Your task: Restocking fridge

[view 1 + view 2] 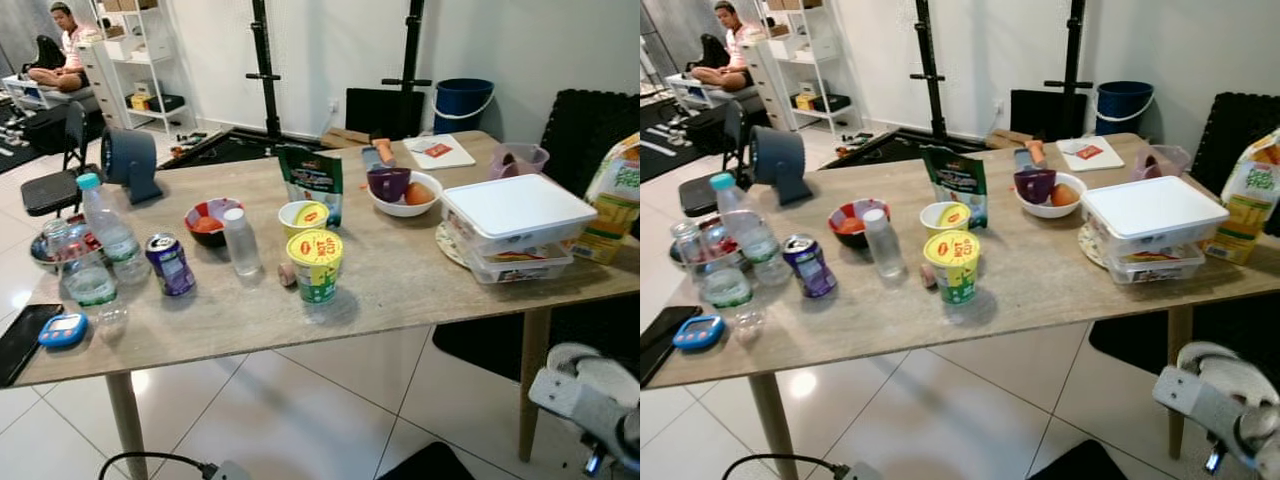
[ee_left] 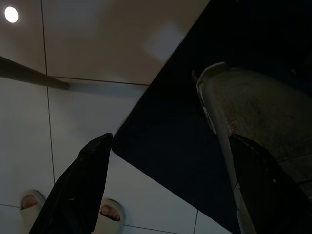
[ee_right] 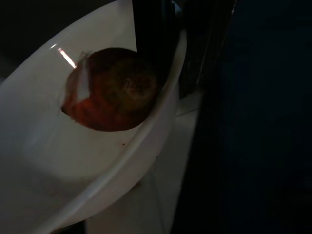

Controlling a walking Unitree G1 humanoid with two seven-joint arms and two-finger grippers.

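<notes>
Right arm (image 1: pixel 575 400) low at lower right of frame, below table (image 1: pixel 400 290) edge. Right gripper (image 3: pixel 178 53) pinches bowl (image 3: pixel 58 161) rim, reddish food (image 3: pixel 114 90) inside. Left gripper (image 2: pixel 170 138) spread wide, idle. Keep bowl level imo.

Matt wood table (image 1: pixel 400 290), glossy tile floor (image 1: pixel 300 410)
</notes>
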